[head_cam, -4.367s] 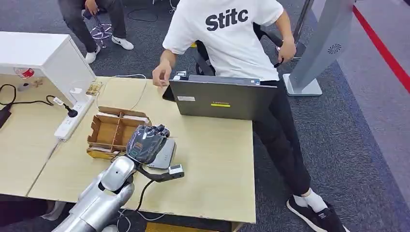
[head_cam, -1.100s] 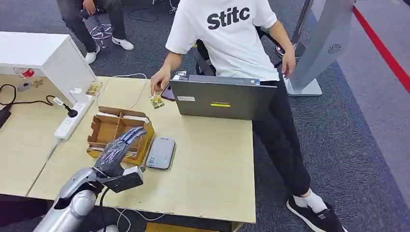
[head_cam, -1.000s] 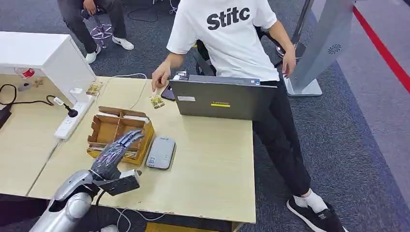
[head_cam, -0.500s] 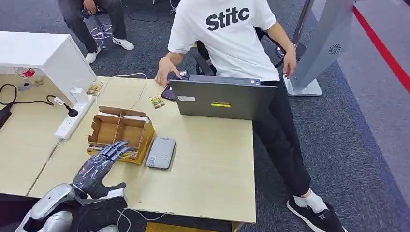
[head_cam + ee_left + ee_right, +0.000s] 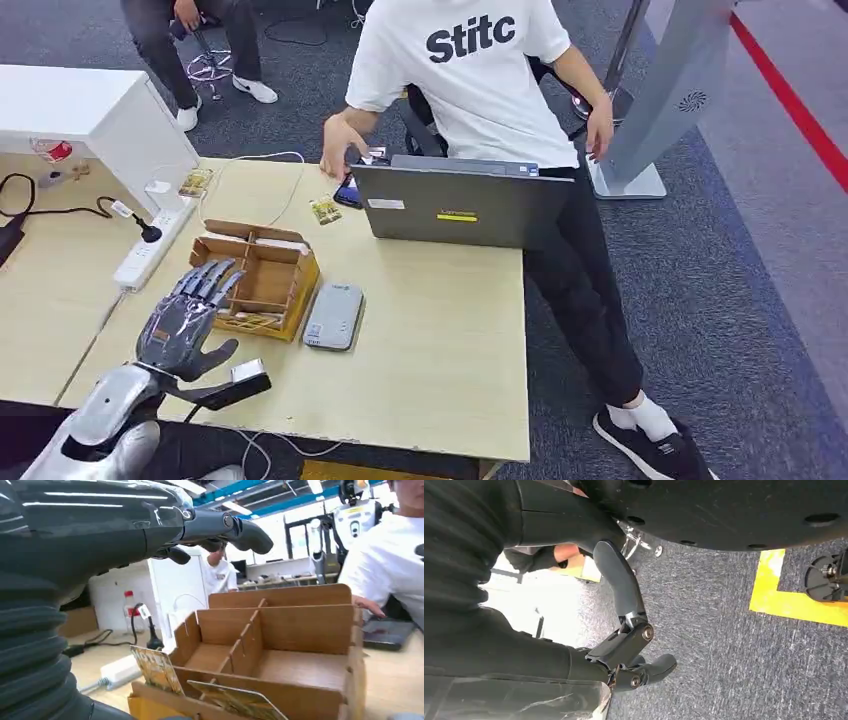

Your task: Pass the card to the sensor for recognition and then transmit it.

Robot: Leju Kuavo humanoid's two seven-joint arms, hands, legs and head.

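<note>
While the left hand [image 5: 190, 318] hovers empty with fingers spread beside the cardboard box [image 5: 262, 274], a careless reach could topple its cards [image 5: 157, 669].

Bare tabletop [image 5: 440, 330] between sensor [image 5: 333, 316] and laptop [image 5: 460, 205]; divided box [image 5: 255, 280] beside left hand [image 5: 185, 322].

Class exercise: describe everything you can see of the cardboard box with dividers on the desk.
The cardboard box is brown corrugated card, open-topped and shallow, split into compartments by slotted card dividers. It sits flat on the pale wooden desk, beside a grey card reader. In the left wrist view, two printed cards lean in its near compartments; the far ones look empty. The left hand hovers open at its near edge, not visibly touching it.
</note>
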